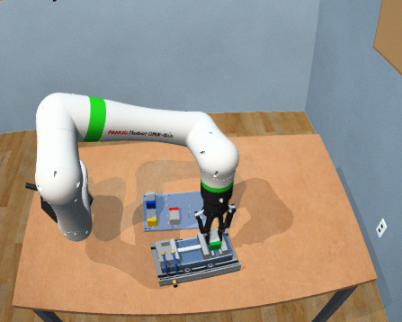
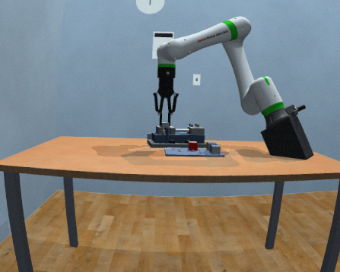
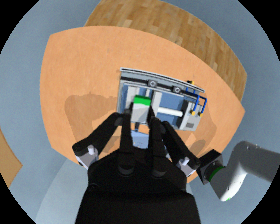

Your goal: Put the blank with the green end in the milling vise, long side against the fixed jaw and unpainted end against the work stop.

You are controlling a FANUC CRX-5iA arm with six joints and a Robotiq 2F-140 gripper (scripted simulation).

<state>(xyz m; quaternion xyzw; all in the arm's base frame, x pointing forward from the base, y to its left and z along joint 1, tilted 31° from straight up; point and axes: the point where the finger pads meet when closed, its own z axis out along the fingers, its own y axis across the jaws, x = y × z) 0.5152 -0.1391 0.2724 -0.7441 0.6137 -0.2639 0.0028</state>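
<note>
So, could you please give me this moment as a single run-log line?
gripper: shut on green-end blank | position: at milling vise, near the hose-free end block | plate: blue, yellow, red blanks on it | placement: not released

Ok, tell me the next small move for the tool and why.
Probably open the fingers to release the blank if it is resting on the low bars, or lower it a little further if not. The tool is shut on the green-ended blank, which is at the milling vise near its hose-free end block; whether it rests on the low bars cannot be told, so that needs checking before releasing.
</note>
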